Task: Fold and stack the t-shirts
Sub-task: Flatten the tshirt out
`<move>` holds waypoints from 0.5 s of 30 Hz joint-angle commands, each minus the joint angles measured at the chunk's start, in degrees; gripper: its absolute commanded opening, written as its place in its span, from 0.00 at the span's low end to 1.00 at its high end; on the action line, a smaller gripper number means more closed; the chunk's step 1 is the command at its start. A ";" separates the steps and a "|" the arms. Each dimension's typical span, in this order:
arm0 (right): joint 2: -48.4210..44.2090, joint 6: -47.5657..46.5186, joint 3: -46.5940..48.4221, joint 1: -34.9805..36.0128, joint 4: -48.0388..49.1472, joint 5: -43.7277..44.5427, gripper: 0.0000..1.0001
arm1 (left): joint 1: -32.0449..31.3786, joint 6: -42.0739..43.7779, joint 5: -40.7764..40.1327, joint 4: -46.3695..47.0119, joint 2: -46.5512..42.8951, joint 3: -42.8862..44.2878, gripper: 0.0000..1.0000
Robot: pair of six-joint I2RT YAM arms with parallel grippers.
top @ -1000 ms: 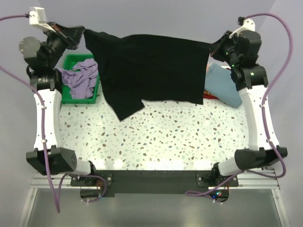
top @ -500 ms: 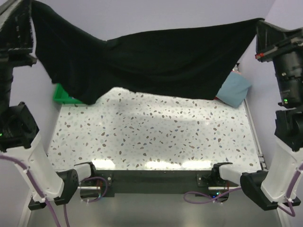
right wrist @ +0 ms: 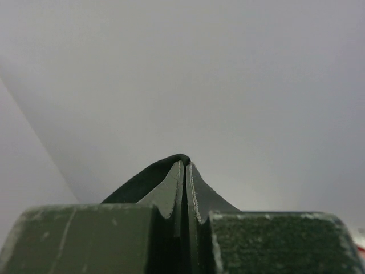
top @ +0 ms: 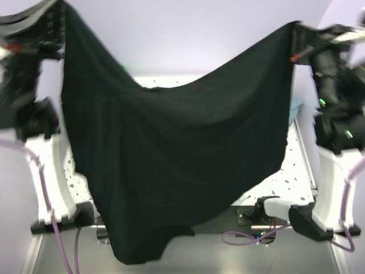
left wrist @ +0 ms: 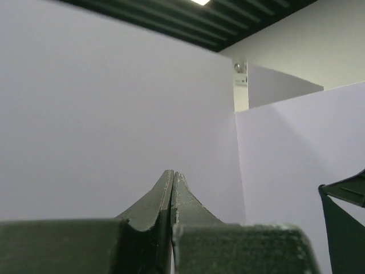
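From above, the black shirt [top: 171, 160] hangs high like a curtain, hiding most of the table [top: 288, 171]. The left gripper [top: 57, 20] pinches one top corner and the right gripper [top: 296, 43] pinches the other. A blue shirt [top: 293, 108] peeks out on the right.

Left wrist: the fingers [left wrist: 154, 205] are pressed tight together.

Right wrist: the fingers [right wrist: 171, 188] squeeze a strip of black shirt [right wrist: 145, 180].

Plain black t-shirt [top: 171, 160], white speckled table [top: 296, 165], pale lavender walls [top: 188, 34].
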 commanded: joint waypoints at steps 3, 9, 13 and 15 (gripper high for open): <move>10.08 -1.81 -16.68 -1.16 5.36 6.53 0.00 | -2.43 -4.45 7.45 8.26 17.25 -15.20 0.00; 21.32 1.62 -31.37 -3.45 9.67 10.22 0.00 | -8.06 5.75 8.53 0.27 39.04 -17.51 0.30; 33.88 0.65 -28.85 -3.45 4.17 10.23 0.62 | -9.46 9.53 7.99 -6.14 51.17 -15.05 0.94; 38.56 0.92 -27.78 -3.45 2.56 9.44 0.67 | -9.90 9.80 8.08 -5.98 51.81 -15.92 0.99</move>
